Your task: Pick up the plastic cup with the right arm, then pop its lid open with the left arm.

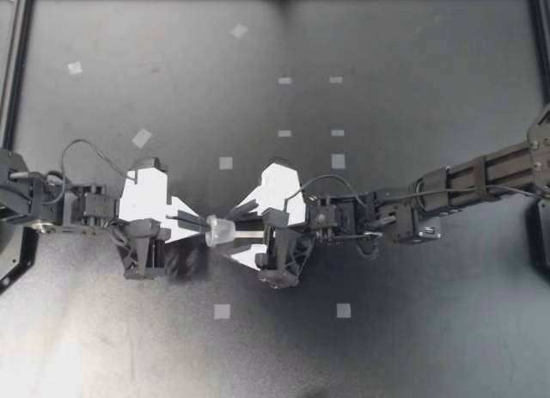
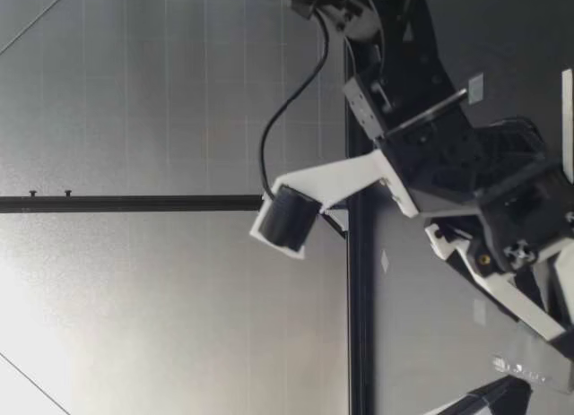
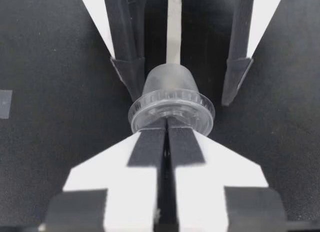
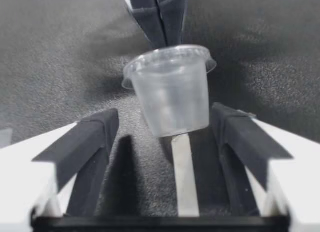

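Left gripper (image 1: 199, 223) fingers pinch the rim of the small clear cup (image 1: 219, 230), holding it between both arms. My right gripper (image 1: 241, 231) stands spread around its body, not touching. I judge this a handover: right must close squarely before left lets go.

Overhead and wrist views share cup (image 1: 220, 230), low perhaps.

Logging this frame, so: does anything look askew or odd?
The clear cup is held sideways, pinched only at its rim by the left gripper; the right gripper stands open around it. No spill shows.
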Motion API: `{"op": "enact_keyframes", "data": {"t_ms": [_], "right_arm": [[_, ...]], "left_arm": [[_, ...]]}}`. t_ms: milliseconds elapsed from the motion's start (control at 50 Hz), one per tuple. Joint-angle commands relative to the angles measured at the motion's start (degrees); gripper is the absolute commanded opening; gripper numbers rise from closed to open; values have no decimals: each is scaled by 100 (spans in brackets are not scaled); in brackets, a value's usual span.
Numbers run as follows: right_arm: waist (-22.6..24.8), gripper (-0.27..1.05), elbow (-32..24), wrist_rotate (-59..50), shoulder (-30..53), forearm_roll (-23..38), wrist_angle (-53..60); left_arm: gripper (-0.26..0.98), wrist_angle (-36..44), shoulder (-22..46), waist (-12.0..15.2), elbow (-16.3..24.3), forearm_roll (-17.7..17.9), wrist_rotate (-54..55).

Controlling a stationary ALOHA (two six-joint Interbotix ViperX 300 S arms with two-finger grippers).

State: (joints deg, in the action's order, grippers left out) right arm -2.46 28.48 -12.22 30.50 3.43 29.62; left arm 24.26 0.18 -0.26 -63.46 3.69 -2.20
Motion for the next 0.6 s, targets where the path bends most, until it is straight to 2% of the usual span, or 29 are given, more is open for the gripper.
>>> {"op": "enact_keyframes", "data": {"t_ms": [0, 160, 400, 580], "right_arm": [[26, 72, -149, 70, -88, 0, -105], [26, 69, -229, 123, -97, 0, -264], [26, 45, -229, 123, -114, 9, -281], [26, 36, -220, 132, -167, 26, -352]], "left_arm": [[-2, 53, -53, -18, 70, 0, 18], [-2, 53, -44, -18, 70, 0, 9], [-2, 53, -53, -9, 70, 0, 9], [-2, 53, -44, -18, 62, 0, 18]]}}
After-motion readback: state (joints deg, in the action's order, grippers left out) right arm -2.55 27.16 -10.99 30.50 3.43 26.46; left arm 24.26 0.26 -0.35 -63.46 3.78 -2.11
